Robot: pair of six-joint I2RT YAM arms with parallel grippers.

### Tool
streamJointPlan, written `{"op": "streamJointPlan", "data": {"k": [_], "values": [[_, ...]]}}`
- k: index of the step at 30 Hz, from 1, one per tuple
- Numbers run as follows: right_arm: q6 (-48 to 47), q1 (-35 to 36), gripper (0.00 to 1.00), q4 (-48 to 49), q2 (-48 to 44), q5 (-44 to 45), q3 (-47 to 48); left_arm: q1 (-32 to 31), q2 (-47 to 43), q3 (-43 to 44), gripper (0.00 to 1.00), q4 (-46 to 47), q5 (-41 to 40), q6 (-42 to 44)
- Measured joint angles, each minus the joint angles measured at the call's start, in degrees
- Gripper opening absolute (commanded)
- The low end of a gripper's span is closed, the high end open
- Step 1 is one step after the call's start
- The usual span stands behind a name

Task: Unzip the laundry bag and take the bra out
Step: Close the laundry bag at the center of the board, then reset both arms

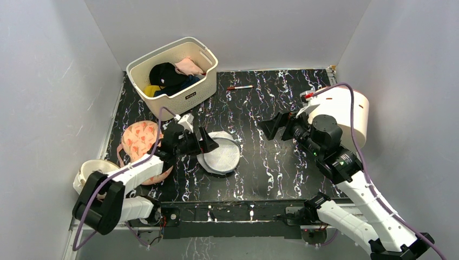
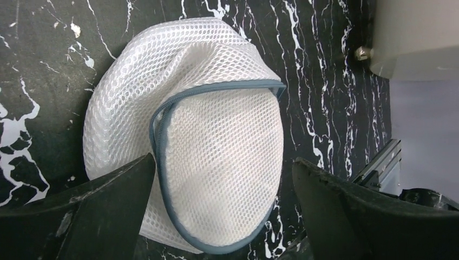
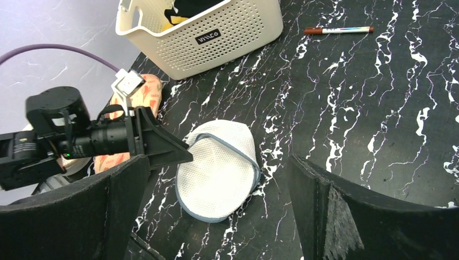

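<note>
Top external view: on the black marbled table (image 1: 270, 168), the white cylinder (image 1: 354, 116) stands well to the right of the laundry bag (image 1: 221, 154). The cream basket (image 1: 173, 76) sits behind and left of the bag, and the orange-pink pad (image 1: 139, 138) lies to its left. The bag lies flat, its grey-blue zipper rim (image 2: 162, 179) curving round it. The left gripper (image 1: 212, 145) is at the bag's left edge, fingers spread wide, holding nothing. The right gripper (image 1: 275, 126) hangs to the bag's right, apart from it, also spread and empty. A marker (image 1: 240, 87) lies behind the bag.

White shells and black joints clad the left arm (image 1: 138, 170) and right arm (image 1: 368, 197). A purple cable (image 3: 54, 47) trails each. Left gripper (image 2: 223, 162) and right gripper (image 3: 219, 158) bear matte-black wedge fingers.
</note>
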Motion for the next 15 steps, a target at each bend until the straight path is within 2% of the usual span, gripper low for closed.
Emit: {"op": "streamJointPlan", "data": {"k": [9,12,15], "values": [[-1.57,0.0,0.98,0.0,2.23,0.0,0.0,0.13,-9.97,4.57,0.98,-16.72,-6.6,2.73],[-3.02,0.0,0.98,-0.11,4.79,0.31,0.0,0.31,-11.52,10.67,0.98,-23.26,-10.03,5.75],[-4.74,0.0,0.98,-1.44,8.2,1.7,0.85,0.57,-11.02,22.14,0.98,-28.63,-14.45,10.34]]}}
